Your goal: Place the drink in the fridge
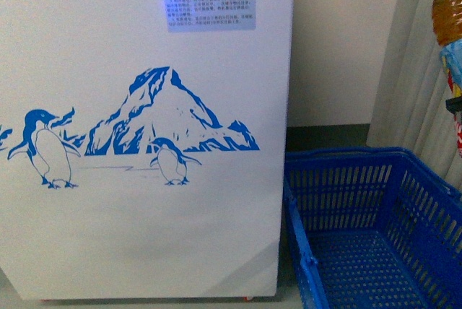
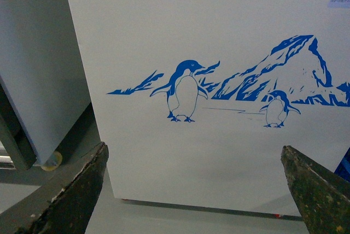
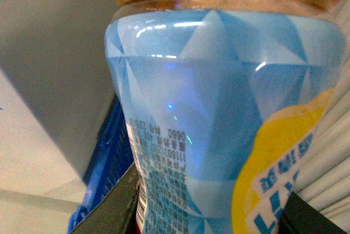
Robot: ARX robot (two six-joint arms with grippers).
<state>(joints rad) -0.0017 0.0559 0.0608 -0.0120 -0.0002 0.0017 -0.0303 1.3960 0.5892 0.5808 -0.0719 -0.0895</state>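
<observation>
The fridge (image 1: pixel 144 201) is a white chest with a blue penguin-and-mountain graphic, and its front fills the left of the front view. Only this front panel shows; the top is out of view. The drink (image 3: pixel 219 108) is a bottle of amber liquid with a light-blue and yellow label. My right gripper (image 3: pixel 210 215) is shut on its lower body. In the front view the drink (image 1: pixel 449 42) hangs at the far right edge, above the basket. My left gripper (image 2: pixel 194 190) stands open and empty, facing the fridge (image 2: pixel 191 37) low on its front.
A blue plastic basket (image 1: pixel 375 229) sits on the floor right of the fridge, below the drink. Pale curtains (image 1: pixel 411 56) hang behind it. A grey cabinet (image 2: pixel 33 64) stands beside the fridge on its other side.
</observation>
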